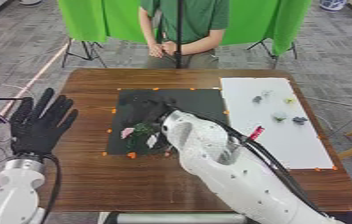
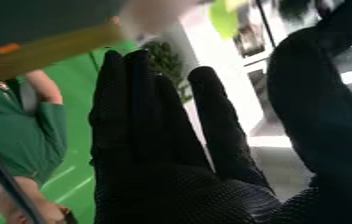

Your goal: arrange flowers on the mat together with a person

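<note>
Head view: right robot hand (image 1: 157,111) seems inside the mat (image 1: 203,100) edges.

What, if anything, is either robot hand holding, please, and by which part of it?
Nothing: the left robot hand is open, and the right robot hand has straight fingers apart from its thumb.

Table, brown wooden (image 1: 92,185): one was present. Mats: two were laid on it, one black (image 1: 199,100), one white (image 1: 288,150). Small flower pieces on the white mat numbered five: grey (image 1: 257,99), pale (image 1: 267,93), yellow (image 1: 289,101), pale green (image 1: 279,117), dark grey (image 1: 299,120). On the black mat were one pink piece (image 1: 127,132), one white piece (image 1: 152,141) and green foliage (image 1: 142,131), its sprigs uncountable. Robot hands were two: left hand (image 1: 39,125), right hand (image 1: 157,110). Orange marks (image 1: 132,155) were several, exact number unclear.
</note>
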Robot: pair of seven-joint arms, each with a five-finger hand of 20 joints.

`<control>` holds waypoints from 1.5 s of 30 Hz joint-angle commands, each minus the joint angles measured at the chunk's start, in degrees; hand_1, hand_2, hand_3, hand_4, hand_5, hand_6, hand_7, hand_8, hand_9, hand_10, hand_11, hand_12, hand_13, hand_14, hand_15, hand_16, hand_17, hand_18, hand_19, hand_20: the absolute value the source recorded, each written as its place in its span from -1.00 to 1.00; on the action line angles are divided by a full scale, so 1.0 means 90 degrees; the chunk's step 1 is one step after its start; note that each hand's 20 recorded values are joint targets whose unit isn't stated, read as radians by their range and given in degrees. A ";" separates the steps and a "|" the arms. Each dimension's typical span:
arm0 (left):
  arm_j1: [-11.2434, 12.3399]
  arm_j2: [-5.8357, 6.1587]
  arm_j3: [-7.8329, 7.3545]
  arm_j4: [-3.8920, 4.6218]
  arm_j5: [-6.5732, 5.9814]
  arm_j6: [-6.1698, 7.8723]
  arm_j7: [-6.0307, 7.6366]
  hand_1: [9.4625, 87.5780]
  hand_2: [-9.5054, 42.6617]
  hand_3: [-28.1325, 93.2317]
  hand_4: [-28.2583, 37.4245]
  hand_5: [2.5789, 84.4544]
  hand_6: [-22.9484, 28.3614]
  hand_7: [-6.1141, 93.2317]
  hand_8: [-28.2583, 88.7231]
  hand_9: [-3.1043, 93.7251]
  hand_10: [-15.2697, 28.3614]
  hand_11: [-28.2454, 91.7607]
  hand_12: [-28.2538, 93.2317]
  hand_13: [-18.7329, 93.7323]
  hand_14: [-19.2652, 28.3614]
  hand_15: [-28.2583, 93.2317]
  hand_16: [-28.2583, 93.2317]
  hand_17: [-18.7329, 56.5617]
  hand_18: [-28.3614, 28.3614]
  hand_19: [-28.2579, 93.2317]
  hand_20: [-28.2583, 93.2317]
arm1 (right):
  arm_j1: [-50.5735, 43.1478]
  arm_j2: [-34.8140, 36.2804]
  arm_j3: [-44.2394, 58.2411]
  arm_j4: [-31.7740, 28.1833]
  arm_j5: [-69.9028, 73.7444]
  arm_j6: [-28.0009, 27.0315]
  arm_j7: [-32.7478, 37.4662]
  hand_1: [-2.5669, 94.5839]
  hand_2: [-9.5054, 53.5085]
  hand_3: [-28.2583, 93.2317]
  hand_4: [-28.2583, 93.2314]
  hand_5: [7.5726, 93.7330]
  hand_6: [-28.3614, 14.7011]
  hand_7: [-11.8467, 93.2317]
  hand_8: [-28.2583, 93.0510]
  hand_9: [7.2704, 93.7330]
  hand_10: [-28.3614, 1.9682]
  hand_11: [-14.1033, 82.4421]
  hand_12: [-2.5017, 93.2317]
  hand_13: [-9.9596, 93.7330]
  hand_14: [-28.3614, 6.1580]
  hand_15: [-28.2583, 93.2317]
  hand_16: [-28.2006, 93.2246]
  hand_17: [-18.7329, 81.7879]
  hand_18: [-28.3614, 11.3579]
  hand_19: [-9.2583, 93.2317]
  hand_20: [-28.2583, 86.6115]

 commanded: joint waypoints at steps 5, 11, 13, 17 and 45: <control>0.0245 -0.0102 -0.0219 0.0025 0.0024 -0.0031 -0.0144 -0.56 -0.23 0.63 -1.00 -0.06 0.15 -0.70 -0.67 -0.17 0.40 -0.20 -0.41 -0.19 0.40 -0.05 -0.67 -0.66 0.49 0.02 -0.31 | -0.1757 0.1407 0.2217 -0.0953 0.3351 0.0825 -0.0737 -0.35 -0.68 0.75 -0.98 -0.25 0.01 -0.38 -0.73 -0.33 -0.23 -0.46 -0.61 -0.21 -0.12 0.00 -0.35 -0.27 -0.38 0.35 -0.21; 0.0610 -0.0188 -0.0432 -0.0169 -0.0019 -0.0105 0.0071 -0.56 -0.22 0.63 -1.00 -0.06 0.15 -0.70 -0.67 -0.17 0.41 -0.20 -0.41 -0.18 0.40 -0.05 -0.67 -0.64 0.48 0.01 -0.31 | -0.2752 0.1812 0.3389 -0.1217 0.4883 0.1138 -0.0923 -0.36 -0.62 0.77 -0.98 -0.29 0.05 -0.33 -0.76 -0.40 -0.09 -0.48 -0.63 -0.33 0.01 -0.13 -0.38 -0.33 -0.30 0.15 -0.26; 0.0699 -0.0180 -0.0482 -0.0221 0.0012 -0.0030 0.0044 -0.56 -0.22 0.63 -1.00 -0.06 0.15 -0.70 -0.67 -0.17 0.41 -0.20 -0.41 -0.18 0.40 -0.05 -0.67 -0.64 0.48 0.01 -0.31 | -0.3131 0.1821 0.3941 -0.1361 0.5240 0.0905 -0.0754 -0.37 -0.62 0.78 -0.98 -0.30 0.06 -0.33 -0.76 -0.40 -0.07 -0.49 -0.63 -0.33 0.02 -0.15 -0.38 -0.34 -0.29 0.13 -0.26; 0.0579 -0.0128 -0.0481 -0.0200 0.0036 -0.0154 0.0037 -0.56 -0.22 0.63 -1.00 -0.06 0.15 -0.70 -0.67 -0.16 0.41 -0.20 -0.41 -0.18 0.41 -0.05 -0.67 -0.64 0.48 0.01 -0.31 | -0.3842 0.1981 0.4832 -0.1623 0.6261 0.1048 -0.1001 -0.41 -0.53 0.77 -0.98 -0.30 0.05 -0.37 -0.76 -0.41 -0.08 -0.51 -0.64 -0.33 0.01 -0.17 -0.37 -0.33 -0.30 0.22 -0.19; 0.0566 -0.0154 -0.0464 -0.0301 -0.0022 0.0028 0.0061 -0.55 -0.19 0.64 -1.00 -0.03 0.16 -0.70 -0.67 -0.15 0.41 -0.19 -0.42 -0.17 0.42 -0.04 -0.67 -0.64 0.50 0.03 -0.30 | -0.5828 0.1524 0.7076 -0.2299 0.7557 0.1268 -0.1313 -0.48 -0.42 0.79 -0.96 -0.22 0.10 -0.41 -0.74 -0.30 0.05 -0.53 -0.65 -0.22 0.09 -0.24 -0.31 -0.31 -0.32 0.13 -0.15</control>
